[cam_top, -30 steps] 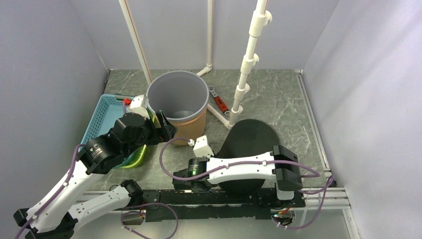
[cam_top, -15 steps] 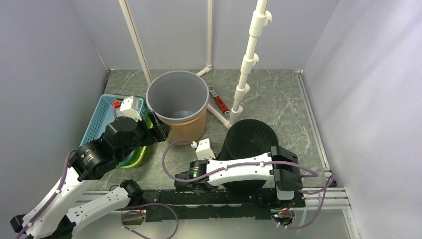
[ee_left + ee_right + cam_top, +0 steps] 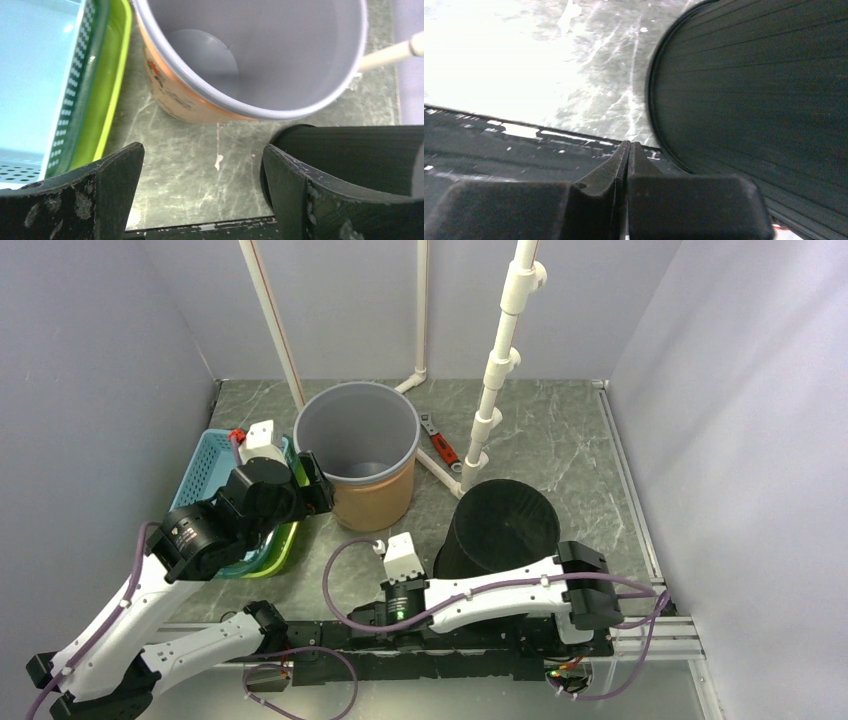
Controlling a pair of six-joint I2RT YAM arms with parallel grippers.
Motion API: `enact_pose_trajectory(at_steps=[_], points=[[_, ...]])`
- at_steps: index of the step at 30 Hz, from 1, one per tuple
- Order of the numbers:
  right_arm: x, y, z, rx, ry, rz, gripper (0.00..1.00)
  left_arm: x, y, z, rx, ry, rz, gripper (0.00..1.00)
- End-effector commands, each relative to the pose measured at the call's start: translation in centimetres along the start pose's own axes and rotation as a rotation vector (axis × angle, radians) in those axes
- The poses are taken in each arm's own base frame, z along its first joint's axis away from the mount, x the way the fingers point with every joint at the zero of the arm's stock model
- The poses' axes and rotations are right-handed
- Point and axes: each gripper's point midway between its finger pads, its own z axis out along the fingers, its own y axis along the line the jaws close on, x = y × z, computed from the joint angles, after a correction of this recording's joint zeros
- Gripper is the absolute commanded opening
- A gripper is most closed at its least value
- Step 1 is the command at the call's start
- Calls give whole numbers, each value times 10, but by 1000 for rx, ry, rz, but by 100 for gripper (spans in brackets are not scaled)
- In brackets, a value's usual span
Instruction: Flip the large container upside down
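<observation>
The large container point(image 3: 497, 525) is a black ribbed bin standing on the table at centre right, a closed flat face turned up. In the right wrist view its ribbed wall point(image 3: 754, 90) fills the right side. My right gripper point(image 3: 628, 146) is shut on nothing, low by the near rail, just left of the bin and apart from it. To the left, my left gripper point(image 3: 202, 150) hangs open and empty over bare table. Its fingers point(image 3: 312, 490) sit beside a grey-and-orange bucket point(image 3: 357, 450).
The upright bucket point(image 3: 250, 55) is empty. A blue basket point(image 3: 208, 468) with a green tray point(image 3: 102, 95) beside it lies at the left. White pipes point(image 3: 490, 400) rise behind, with a red-handled wrench point(image 3: 441, 447) at their foot. Walls close three sides.
The black bin has gone from leaning to standing up. My right arm has drawn back toward the near rail. My left gripper has pulled back a little from the bucket.
</observation>
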Motion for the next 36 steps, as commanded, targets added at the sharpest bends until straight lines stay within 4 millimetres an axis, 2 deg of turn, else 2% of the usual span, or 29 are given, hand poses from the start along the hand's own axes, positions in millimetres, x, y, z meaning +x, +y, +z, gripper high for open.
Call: enact_pose_trajectory(at_steps=[1, 3, 4, 7, 9, 11, 12, 13, 14, 16, 18, 21, 22, 23, 25, 28, 31, 36], points=[[-11, 7, -21, -131, -27, 109, 7, -4, 29, -4, -120, -49, 29, 94], [-7, 9, -24, -175, -27, 129, 14, 1, 43, -2, -183, -47, 26, 94], [-5, 12, -26, -209, -24, 129, 21, 5, 50, -2, -215, -43, 29, 94], [2, 26, -32, -322, -5, 101, 34, 12, 63, -2, -284, -35, 0, 94], [7, 32, -35, -365, 11, 98, 41, 16, 65, -1, -290, -30, -12, 94], [14, 38, -38, -384, 23, 97, 54, 18, 64, -1, -275, -29, -29, 94], [15, 36, -40, -372, 7, 99, 55, 19, 63, 0, -267, -26, -32, 94], [15, 35, -44, -353, -20, 123, 63, 20, 62, 0, -257, -25, -37, 94], [15, 34, -49, -340, -53, 113, 70, 21, 61, 0, -249, -23, -41, 94], [20, 38, -53, -328, -63, 73, 74, 23, 60, -2, -235, -16, -43, 94], [32, 44, -50, -314, -19, -2, 83, 27, 63, -3, -241, -2, -37, 94], [41, 38, -48, -170, 3, -56, 84, 28, 65, -4, -248, 1, -35, 94], [44, 29, -49, -95, -6, -100, 84, 27, 64, -4, -242, 0, -31, 94], [41, 32, -55, -71, -18, -109, 85, 27, 62, -4, -232, 2, -24, 94], [51, 37, -52, -48, -22, -191, 87, 25, 58, -2, -219, 0, -9, 94], [59, 40, -46, -62, -18, -142, 87, 25, 56, -1, -218, 9, 0, 94], [57, 35, -46, -127, -22, -63, 88, 26, 56, 0, -222, 21, 2, 94], [48, 3, -41, -163, -6, 132, 88, 27, 53, 2, -207, 15, -6, 94]])
